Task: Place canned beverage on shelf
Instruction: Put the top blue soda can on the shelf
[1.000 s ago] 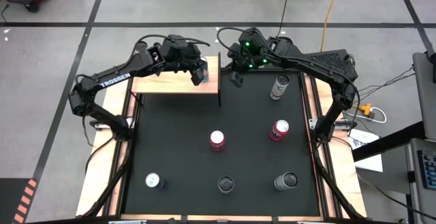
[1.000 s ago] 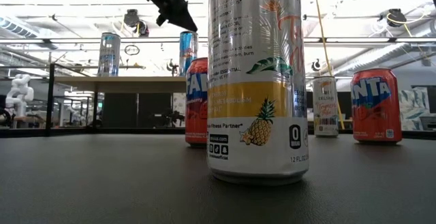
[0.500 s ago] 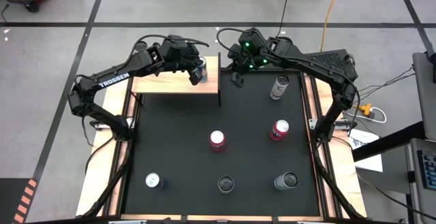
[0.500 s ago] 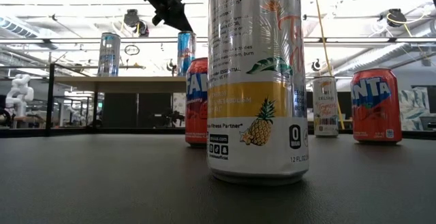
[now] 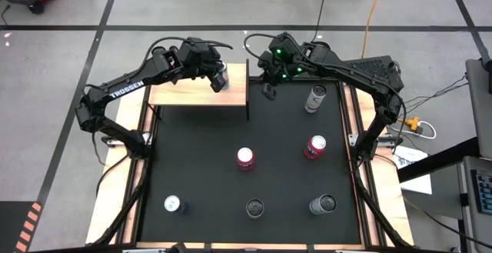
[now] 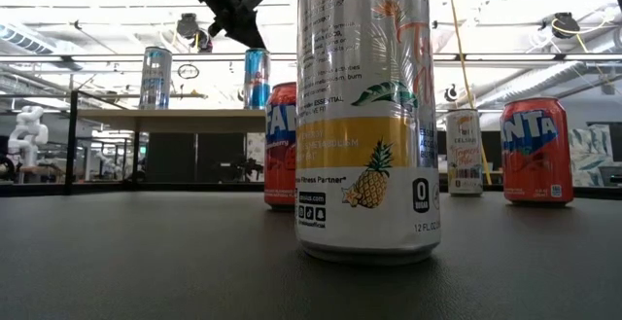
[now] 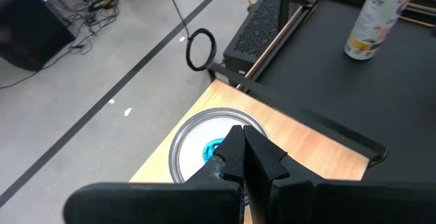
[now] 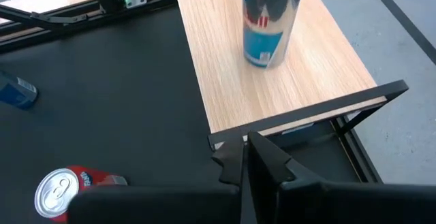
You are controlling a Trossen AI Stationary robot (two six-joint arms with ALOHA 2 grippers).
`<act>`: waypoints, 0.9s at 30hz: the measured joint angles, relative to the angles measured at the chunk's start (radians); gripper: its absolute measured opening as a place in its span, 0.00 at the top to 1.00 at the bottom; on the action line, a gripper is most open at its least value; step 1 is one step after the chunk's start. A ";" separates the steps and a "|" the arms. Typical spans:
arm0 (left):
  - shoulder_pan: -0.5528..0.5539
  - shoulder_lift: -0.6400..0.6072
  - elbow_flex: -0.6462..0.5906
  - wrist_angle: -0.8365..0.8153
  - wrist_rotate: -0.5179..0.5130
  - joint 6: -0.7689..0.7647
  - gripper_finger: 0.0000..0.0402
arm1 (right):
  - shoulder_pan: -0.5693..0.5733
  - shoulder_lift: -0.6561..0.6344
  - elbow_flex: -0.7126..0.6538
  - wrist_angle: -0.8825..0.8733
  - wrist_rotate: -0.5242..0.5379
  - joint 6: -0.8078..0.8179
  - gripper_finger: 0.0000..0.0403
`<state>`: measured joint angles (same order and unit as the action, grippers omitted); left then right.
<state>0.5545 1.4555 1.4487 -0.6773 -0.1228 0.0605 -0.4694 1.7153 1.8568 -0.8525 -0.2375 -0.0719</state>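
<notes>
Pale wood shelf (image 5: 196,93) at the worktop's (image 5: 200,168) far left corner carries a blue can (image 8: 268,21) upright near its right end, so that one looks delivered. Left end effector (image 7: 242,149) hangs just above the can's lid, fingers together, not gripping. Right end effector (image 5: 267,90) waits closed beside the shelf's right edge. Six cans stand on the black mat, likely next; pineapple can (image 6: 366,116) is nearest the low camera.

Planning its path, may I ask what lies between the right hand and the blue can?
Only the pale wooden shelf, bare, and its black frame; right wrist view.
</notes>
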 joint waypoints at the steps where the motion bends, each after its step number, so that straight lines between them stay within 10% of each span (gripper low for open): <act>1: 0.001 0.000 0.000 -0.005 -0.001 0.000 1.00 | 0.000 0.000 0.000 -0.002 0.000 0.000 1.00; 27: 0.084 -0.086 -0.004 -0.190 -0.120 0.000 1.00 | 0.000 0.000 0.000 -0.028 0.000 0.000 1.00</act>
<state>0.6384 1.3693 1.4447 -0.8673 -0.2423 0.0604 -0.4694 1.7153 1.8568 -0.8810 -0.2375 -0.0719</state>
